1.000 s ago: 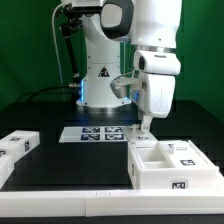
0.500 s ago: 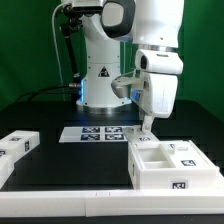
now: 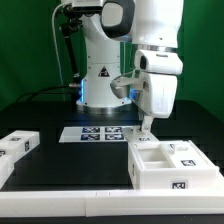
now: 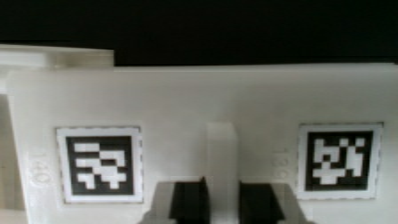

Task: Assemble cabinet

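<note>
The cabinet box (image 3: 170, 165) is a white open box with tags, standing at the exterior view's right. My gripper (image 3: 148, 128) points straight down at a flat white panel by the box's back wall. In the wrist view a white cabinet panel (image 4: 196, 100) fills the picture, with one tag on each side of a narrow upright rib (image 4: 217, 150). My gripper (image 4: 217, 205) has its two dark fingers (image 4: 178, 205) close on either side of that rib, shut on it. Another white cabinet part (image 3: 18, 146) with tags lies at the exterior view's left.
The marker board (image 3: 97, 133) lies flat on the black table behind the box, in front of the robot base (image 3: 100, 75). A white rail (image 3: 70, 205) runs along the table's front edge.
</note>
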### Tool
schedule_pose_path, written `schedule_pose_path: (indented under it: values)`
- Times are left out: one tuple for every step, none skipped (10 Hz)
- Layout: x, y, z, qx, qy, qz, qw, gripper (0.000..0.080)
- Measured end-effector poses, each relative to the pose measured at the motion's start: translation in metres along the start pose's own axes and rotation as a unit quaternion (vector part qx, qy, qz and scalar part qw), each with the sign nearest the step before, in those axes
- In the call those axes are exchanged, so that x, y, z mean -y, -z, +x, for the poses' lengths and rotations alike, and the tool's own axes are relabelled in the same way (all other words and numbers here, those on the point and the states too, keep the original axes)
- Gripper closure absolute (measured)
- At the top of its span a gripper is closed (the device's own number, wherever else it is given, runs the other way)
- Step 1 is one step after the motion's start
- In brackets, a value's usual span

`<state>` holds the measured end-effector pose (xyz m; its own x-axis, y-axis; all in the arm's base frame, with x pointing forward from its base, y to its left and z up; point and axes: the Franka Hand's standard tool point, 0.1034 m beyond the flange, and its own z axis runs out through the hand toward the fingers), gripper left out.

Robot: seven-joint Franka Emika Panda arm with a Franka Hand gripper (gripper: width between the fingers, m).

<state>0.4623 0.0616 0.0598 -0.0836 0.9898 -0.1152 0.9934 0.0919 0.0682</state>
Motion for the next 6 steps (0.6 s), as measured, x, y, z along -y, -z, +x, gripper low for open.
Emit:
schedule_pose_path:
  values:
    - [0.0, 0.0, 0.0, 0.0, 0.0, 0.0, 1.0, 0.0726]
    - [0.0, 0.0, 0.0, 0.0, 0.0, 0.0, 1.0, 0.0726]
    - [0.0, 0.0, 0.0, 0.0, -0.001, 0.0, 1.0, 0.0726]
    - [-0.007, -0.003, 0.0, -0.001, -0.009, 0.001, 1.0, 0.0726]
    - [-0.015, -0.003, 0.001, -0.001, -0.014, -0.001, 1.0, 0.0726]
    - [-0.022, -0.003, 0.0, 0.001, -0.014, -0.002, 1.0, 0.0726]
